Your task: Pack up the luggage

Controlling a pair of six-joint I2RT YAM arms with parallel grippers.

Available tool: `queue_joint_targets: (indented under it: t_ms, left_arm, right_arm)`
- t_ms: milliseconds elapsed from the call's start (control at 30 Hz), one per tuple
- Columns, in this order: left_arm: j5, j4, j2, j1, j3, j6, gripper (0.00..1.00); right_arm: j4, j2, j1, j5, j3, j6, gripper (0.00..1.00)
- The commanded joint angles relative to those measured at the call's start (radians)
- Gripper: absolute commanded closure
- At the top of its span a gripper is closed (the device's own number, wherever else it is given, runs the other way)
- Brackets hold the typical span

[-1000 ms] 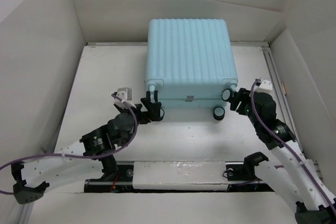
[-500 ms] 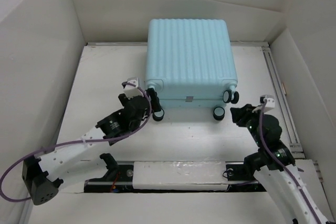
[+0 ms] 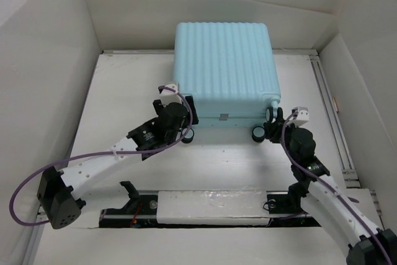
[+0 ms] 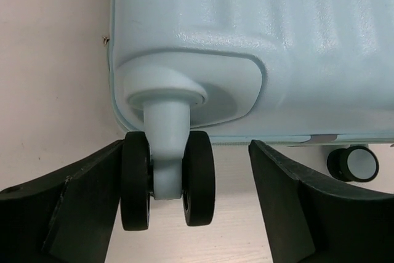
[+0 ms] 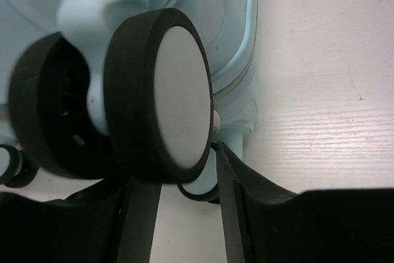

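Observation:
The luggage (image 3: 222, 66) is a closed light-blue ribbed suitcase lying flat at the back of the table, its caster wheels facing the arms. My left gripper (image 3: 187, 118) is at its near-left corner. In the left wrist view that gripper (image 4: 186, 152) stands open around a twin black caster wheel (image 4: 198, 177); the left finger touches the wheel and the right finger stands apart from it. My right gripper (image 3: 273, 122) is at the near-right corner. There the gripper (image 5: 184, 170) is partly open around one white-faced wheel (image 5: 178, 97), and its right fingertip (image 5: 217, 149) touches the rim.
White walls (image 3: 56, 60) box in the table on the left, back and right. A metal rail (image 3: 329, 110) runs along the right edge. Lower caster wheels (image 3: 258, 133) rest on the white tabletop (image 3: 124, 91) in front of the suitcase.
The left gripper has moved forward and right onto the near-left wheel, its jaws narrowing a little. The right gripper backed off from the near-right wheel, narrowed, then came back to it.

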Motion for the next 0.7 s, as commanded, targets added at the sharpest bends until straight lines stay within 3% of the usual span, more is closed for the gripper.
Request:
queue_joint_targets:
  t_ms: [0,133,300,433,667]
  left_arm:
    - [0.029,0.044,0.002,0.022,0.039,0.022,0.26]
    - [0.145,0.109,-0.020,0.108,-0.015,0.031,0.29]
    - [0.169,0.119,-0.031,0.108,-0.024,0.031,0.33]
    - [0.204,0.129,-0.040,0.108,-0.024,0.031,0.43]
    - [0.238,0.139,-0.051,0.108,-0.034,0.031,0.38]
  right_arm:
    - [0.234,0.103,-0.030,-0.021,0.013,-0.082,0.54]
    - [0.303,0.178,-0.053,-0.057,0.027,-0.082,0.53]
    - [0.451,0.168,-0.076,-0.025,-0.047,-0.073,0.52]
    - [0.562,0.215,-0.087,-0.005,-0.084,-0.059,0.52]
    - [0.793,0.332,-0.087,-0.008,-0.138,-0.013,0.53]
